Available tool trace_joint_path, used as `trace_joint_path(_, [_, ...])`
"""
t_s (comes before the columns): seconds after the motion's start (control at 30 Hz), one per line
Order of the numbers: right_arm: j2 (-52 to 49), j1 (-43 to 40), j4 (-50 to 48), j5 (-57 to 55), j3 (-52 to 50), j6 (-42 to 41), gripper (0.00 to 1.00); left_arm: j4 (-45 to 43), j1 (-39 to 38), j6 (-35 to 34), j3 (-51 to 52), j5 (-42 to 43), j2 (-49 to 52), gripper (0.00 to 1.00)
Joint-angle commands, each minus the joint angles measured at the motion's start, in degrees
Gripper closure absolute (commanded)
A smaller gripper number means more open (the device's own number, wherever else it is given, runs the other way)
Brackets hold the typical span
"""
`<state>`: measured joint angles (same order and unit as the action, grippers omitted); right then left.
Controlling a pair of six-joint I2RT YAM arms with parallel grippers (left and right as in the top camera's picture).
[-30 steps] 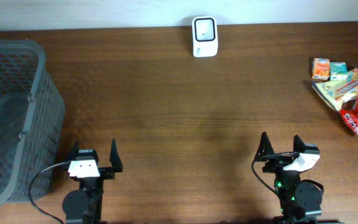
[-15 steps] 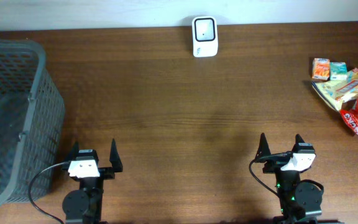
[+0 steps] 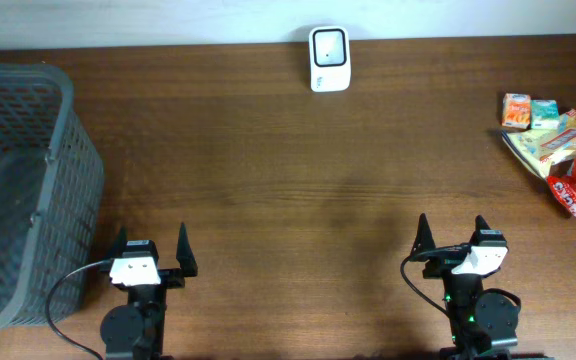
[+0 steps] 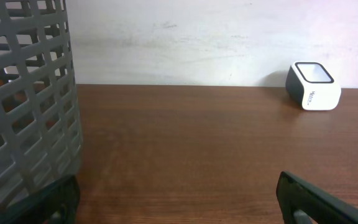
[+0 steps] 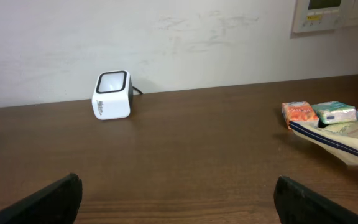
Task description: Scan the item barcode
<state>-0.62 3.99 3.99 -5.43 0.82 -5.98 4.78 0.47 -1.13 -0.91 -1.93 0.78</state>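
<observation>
L wrist: basket [image 4: 73, 124], R wrist: snacks [image 5: 337, 134]

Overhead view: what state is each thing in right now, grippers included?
left gripper: open, holding nothing, at the near edge.
right gripper: open, holding nothing, at the near edge.
scanner: upright at the far edge, nothing presented to it.
snack packets: lying piled at the right edge, untouched.
basket: upright at the left edge.

Print on the scanner [image 5: 112, 94] and snack packets [image 3: 548, 145] is too small to read.
</observation>
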Motion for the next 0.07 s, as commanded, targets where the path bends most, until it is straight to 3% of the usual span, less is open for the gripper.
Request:
trace_joint_path(0.0, [0.4,-0.3,0.2,0.3,-0.5,0.2,0.02,0.0,0.1,-0.4,0.4,0.7,-0.5,0.01])
trace_joint_path(0.03, [0.4,-0.3,0.2,0.3,-0.5,0.2,0.02,0.0,0.1,-0.4,0.4,0.7,-0.5,0.01])
